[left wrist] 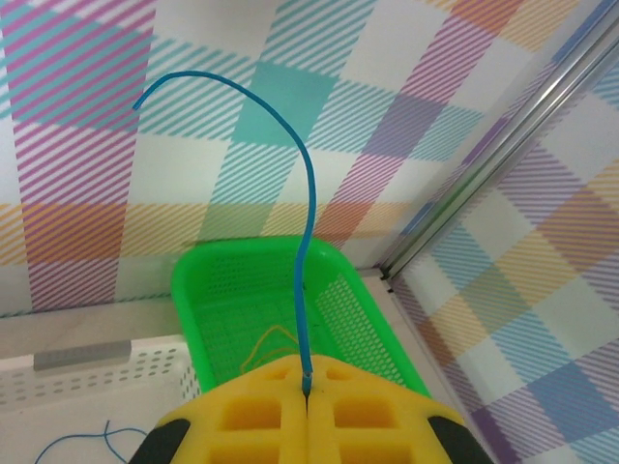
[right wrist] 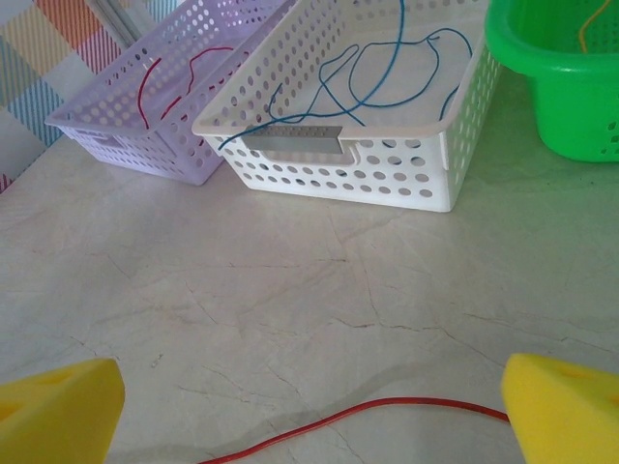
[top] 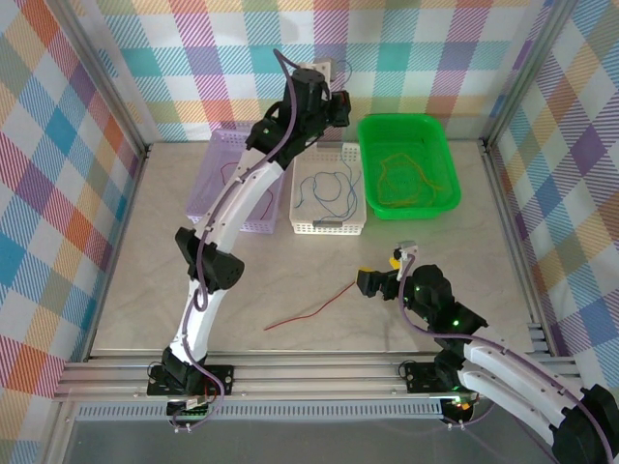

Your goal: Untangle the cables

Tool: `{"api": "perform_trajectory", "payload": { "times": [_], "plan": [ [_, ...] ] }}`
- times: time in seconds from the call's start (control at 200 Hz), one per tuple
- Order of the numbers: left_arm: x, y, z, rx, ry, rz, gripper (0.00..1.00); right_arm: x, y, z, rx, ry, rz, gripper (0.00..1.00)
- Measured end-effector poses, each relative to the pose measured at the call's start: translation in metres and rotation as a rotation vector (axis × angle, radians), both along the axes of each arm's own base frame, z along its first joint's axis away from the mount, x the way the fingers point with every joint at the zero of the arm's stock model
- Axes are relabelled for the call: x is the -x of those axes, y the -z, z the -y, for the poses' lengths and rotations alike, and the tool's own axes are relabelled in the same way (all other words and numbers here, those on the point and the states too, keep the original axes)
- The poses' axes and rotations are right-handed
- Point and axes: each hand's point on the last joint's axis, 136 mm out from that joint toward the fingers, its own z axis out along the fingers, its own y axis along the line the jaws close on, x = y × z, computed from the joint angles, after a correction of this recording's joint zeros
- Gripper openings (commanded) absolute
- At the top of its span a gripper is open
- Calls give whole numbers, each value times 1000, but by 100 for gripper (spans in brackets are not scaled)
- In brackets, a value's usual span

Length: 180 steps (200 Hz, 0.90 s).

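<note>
The left fingers point(left wrist: 261, 420) are matt yellow plastic, moulded with square recesses. The blue cable point(left wrist: 308, 242) pinched between them has a smooth, faintly shiny plastic skin. Beyond them the green basket point(left wrist: 358, 319) is glossy, finely perforated plastic, and the frame post point(left wrist: 503, 164) is brushed grey metal. The wall point(left wrist: 290, 97) looks matt; whether it is cloth or printed sheet I cannot tell.

The right fingers point(right wrist: 58, 406) look matt and slightly grainy. Between them the smooth red cable point(right wrist: 387, 400) lies on the table point(right wrist: 290, 290), which is pale and stone-like, finely veined and dull. Ahead of them stand a smooth white plastic basket point(right wrist: 387, 174) and a translucent lilac plastic basket point(right wrist: 126, 135), both perforated.
</note>
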Motion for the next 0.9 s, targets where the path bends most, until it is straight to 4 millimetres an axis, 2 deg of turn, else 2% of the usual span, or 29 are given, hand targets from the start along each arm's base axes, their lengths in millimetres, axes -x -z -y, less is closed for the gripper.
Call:
{"api": "perform_trajectory", "payload": {
  "times": [0.175,0.315,0.49,0.605,0.68,0.79,0.9],
  "plan": [
    [-13,30,6,-46,-5,-29,0,0,0,0,-3,-1,3,100],
    [-29,54,-1,-78,-34,-52,0,0,0,0,-2,-1,2,100],
    [-49,102,-16,-127,-71,-131,0,0,2,0,3,0,-4,100],
    [-50,147,-18,-163,-74,-222,31,-1,17,-1,38,0,-49,100],
    [-48,169,-17,-173,-67,-271,50,-3,31,-2,79,0,-102,100],
    [-41,187,-14,-183,-44,-320,65,-7,52,-5,165,3,-216,99],
    [-34,197,-12,-191,-27,-352,79,-19,58,-12,224,20,-301,94]
  ]
}}
